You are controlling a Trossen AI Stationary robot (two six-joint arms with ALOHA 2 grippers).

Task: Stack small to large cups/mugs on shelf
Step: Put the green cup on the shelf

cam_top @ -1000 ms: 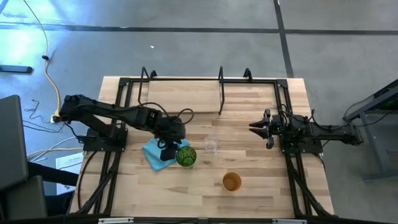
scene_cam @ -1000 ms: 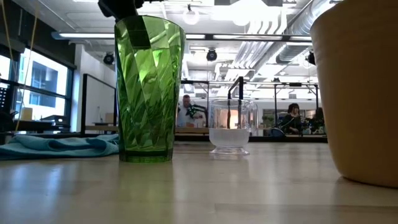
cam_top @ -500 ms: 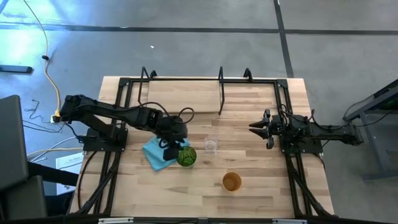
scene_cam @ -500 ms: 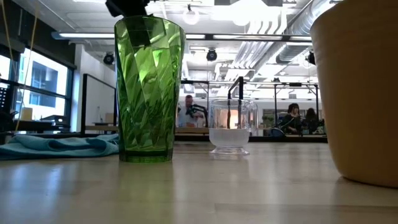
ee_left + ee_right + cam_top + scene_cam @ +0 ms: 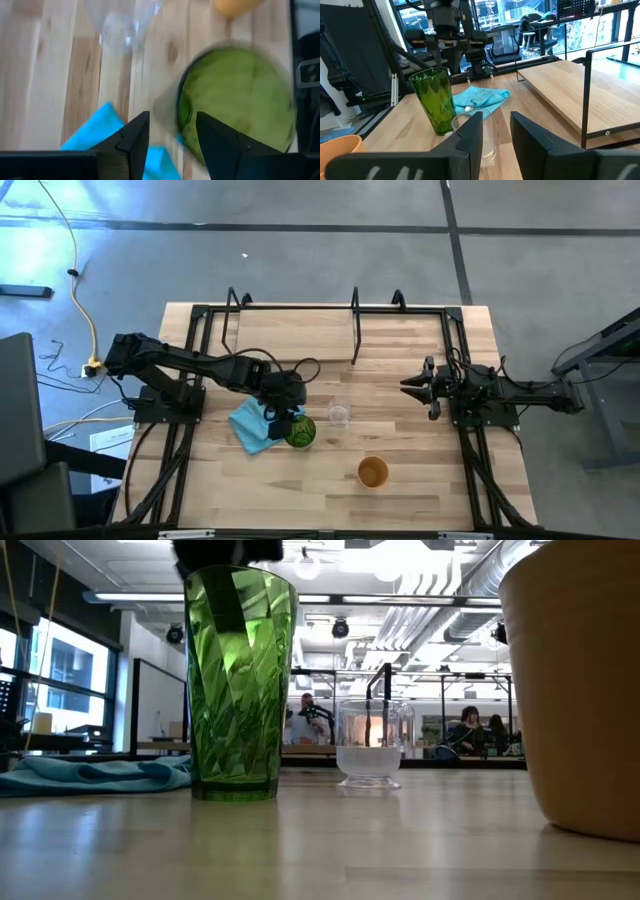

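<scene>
Left gripper [image 5: 287, 417] positioned over green tumbler [image 5: 299, 430] rim

The left fingers were partly open, straddling the rim of the tumbler, one finger [image 5: 131, 140] outside the wall; no grip was seen. The tumbler stood upright beside the cloth [image 5: 248, 427], with the glass cup [image 5: 340, 415] near and the orange cup [image 5: 373, 472] farther off. The shelf [image 5: 300, 332] was unoccupied. The right gripper [image 5: 413, 385] was parked apart, jaws partly open.

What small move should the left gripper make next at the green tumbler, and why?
Probably lower and close. The left gripper hangs open over the rim of the green tumbler, one finger inside it and the rim between the fingers in the left wrist view, not pinched. The tumbler stands on the table, off the shelf.
</scene>
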